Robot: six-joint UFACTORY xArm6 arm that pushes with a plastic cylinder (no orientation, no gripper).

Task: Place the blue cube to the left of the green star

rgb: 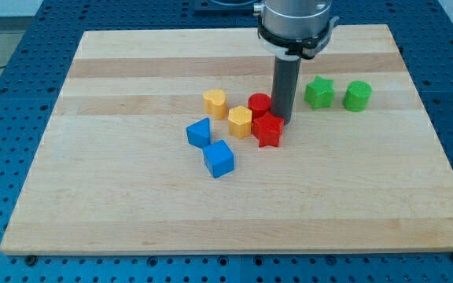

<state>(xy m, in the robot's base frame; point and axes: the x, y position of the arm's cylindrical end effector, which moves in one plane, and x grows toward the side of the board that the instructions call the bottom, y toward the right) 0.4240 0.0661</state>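
The blue cube [219,159] lies below the middle of the wooden board [132,196]. The green star [318,93] sits toward the view's upper right. My tip [283,122] is the lower end of the dark rod, resting at the upper right edge of a red star [267,130] and right of a red cylinder [259,104]. The tip is up and to the right of the blue cube, and left of and below the green star.
A second blue block [199,133] lies just up-left of the cube. A yellow hexagon-like block [240,122] and a yellow heart-like block [215,102] sit left of the red blocks. A green cylinder [358,96] stands right of the green star.
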